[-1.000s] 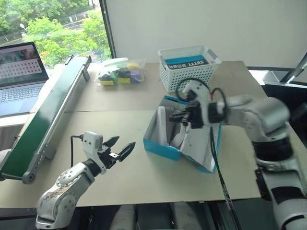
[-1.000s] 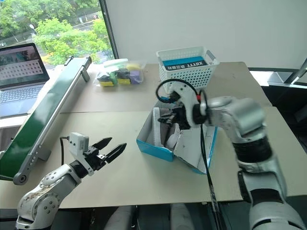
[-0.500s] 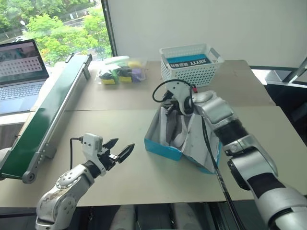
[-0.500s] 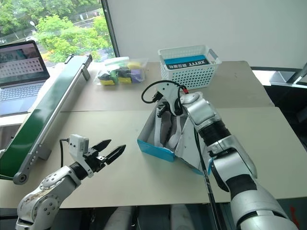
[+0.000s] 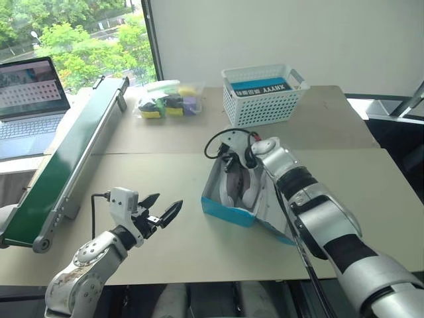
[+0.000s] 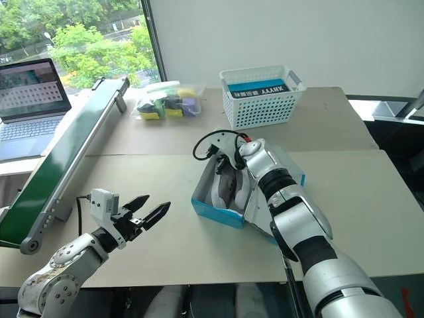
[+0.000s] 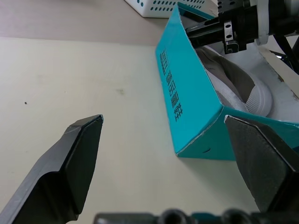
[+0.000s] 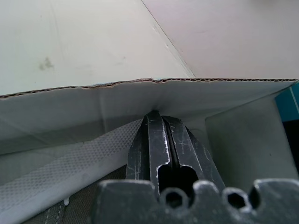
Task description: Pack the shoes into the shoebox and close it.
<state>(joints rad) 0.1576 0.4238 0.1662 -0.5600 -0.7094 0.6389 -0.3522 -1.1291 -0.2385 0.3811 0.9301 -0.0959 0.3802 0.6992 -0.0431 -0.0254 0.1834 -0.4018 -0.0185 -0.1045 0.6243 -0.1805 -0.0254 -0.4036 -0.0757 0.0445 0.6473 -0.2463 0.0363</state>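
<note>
We saw greyish-brown sneakers with pale soles (image 5: 240, 187) lying inside bright blue cardboard shoebox (image 5: 228, 209), long axis near-to-far. Right gripper (image 8: 161, 128), fingers pressed together, was tucked in box's far end, farther away than left gripper (image 5: 161, 211), spread empty, well left of box.

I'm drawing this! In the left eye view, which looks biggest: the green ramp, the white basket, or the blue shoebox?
1. Green ramp, clearly the longest.
2. Blue shoebox looks bigger than white basket; the shoebox sits nearer the camera.
</note>
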